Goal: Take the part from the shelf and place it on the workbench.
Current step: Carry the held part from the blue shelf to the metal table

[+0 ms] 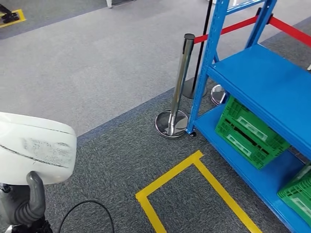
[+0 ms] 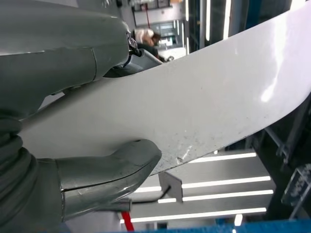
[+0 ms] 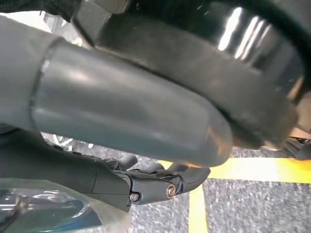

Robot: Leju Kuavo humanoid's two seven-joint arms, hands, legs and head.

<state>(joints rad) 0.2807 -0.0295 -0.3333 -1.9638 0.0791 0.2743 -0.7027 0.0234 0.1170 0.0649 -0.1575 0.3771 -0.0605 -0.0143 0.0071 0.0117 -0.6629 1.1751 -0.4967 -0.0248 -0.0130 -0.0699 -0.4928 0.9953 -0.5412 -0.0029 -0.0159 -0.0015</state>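
Observation:
The part (image 1: 35, 145) is a large white curved panel with scuffed paint, at the lower left of the head view. My left hand (image 1: 25, 199) grips it from below, the grey thumb up against its edge. In the left wrist view the part (image 2: 205, 97) runs across the picture, pinched between the thumb (image 2: 106, 167) and the fingers (image 2: 62, 53). My right hand (image 3: 121, 131) hangs over the carpet with its thumb (image 3: 121, 109) and dark fingers (image 3: 154, 182) apart and nothing between them. The blue shelf (image 1: 264, 82) stands at the right.
Green crates (image 1: 249, 131) (image 1: 299, 191) sit on the shelf's lowest level. A chrome stanchion (image 1: 180, 87) with a red belt stands by the shelf's corner post. Yellow tape (image 1: 176, 174) marks a box on the grey carpet. A black cable (image 1: 86, 208) loops near my left hand.

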